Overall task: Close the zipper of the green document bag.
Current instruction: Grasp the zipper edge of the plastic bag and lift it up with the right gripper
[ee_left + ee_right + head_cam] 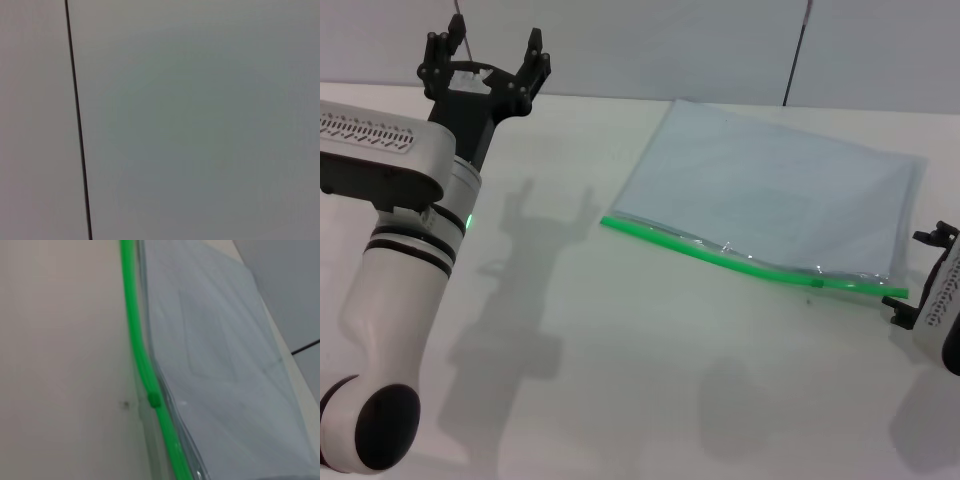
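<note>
**Thin, slick pouch with a small slider near its right end**

The green document bag lies flat on the white table, right of centre and angled, its far corner toward the wall. It is a clear, pale film pouch, so I judge it very light, floppy and slippery: it will likely slide or bunch if the slider is pulled with nothing pinning the bag.

The zipper runs along the bag's near long edge as a bright green strip, from the left corner to the right corner. It bows and ripples instead of lying straight, and in the right wrist view the film beside it lies flat, so the mouth looks closed. The slider sits on the strip close to the right end; in the right wrist view it shows as a small green lump. That lump is the place to pinch, and it is small and low to the table, so it asks for a fine, narrow grip. The corner of the bag at one end of the strip is a fair spot for holding it down.

The right gripper is at the frame's right edge, just beside the zipper's right end; its fingers stand wide open. The left gripper is raised well apart at the far left, fingers spread wide and empty.
</note>
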